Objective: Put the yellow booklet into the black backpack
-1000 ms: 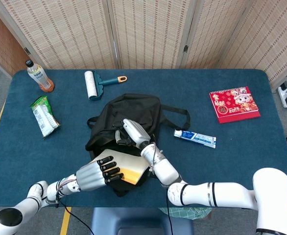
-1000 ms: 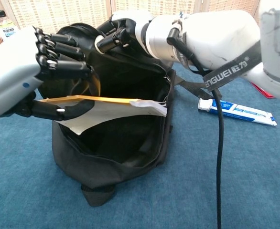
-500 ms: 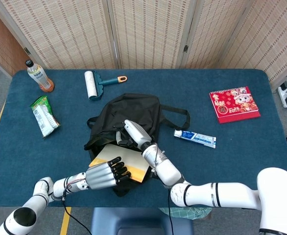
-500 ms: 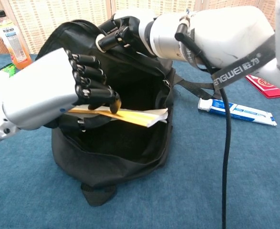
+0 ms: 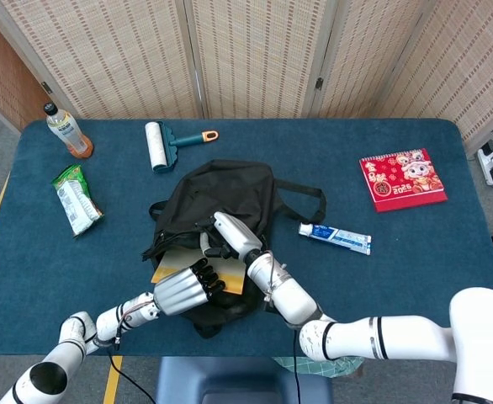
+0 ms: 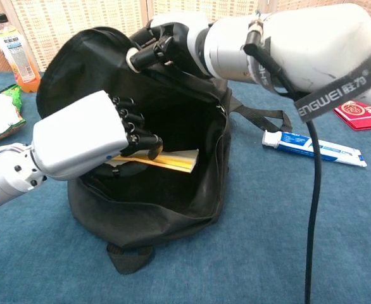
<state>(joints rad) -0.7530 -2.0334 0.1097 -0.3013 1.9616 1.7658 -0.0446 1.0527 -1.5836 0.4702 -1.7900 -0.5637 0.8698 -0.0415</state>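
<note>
The black backpack [image 5: 230,189] [image 6: 173,202] lies in the middle of the blue table with its mouth toward me. My right hand [image 5: 224,237] [image 6: 166,44] grips the upper rim of the opening and holds it up. My left hand [image 5: 183,288] [image 6: 87,139] holds the yellow booklet [image 5: 225,276] [image 6: 166,160], fingers on top, thumb hidden beneath. The booklet lies nearly flat and is partly inside the mouth, its far end in the dark interior.
A toothpaste tube [image 5: 334,238] [image 6: 315,149] lies right of the bag. A red calendar [image 5: 402,178] sits at the far right. A lint roller [image 5: 169,141], a drink bottle [image 5: 67,130] [image 6: 16,45] and a green snack pack [image 5: 76,199] lie at the left.
My left hand has pushed the booklet forward and down, from outside the rim into the bag's opening. The right hand kept its hold on the upper rim.
</note>
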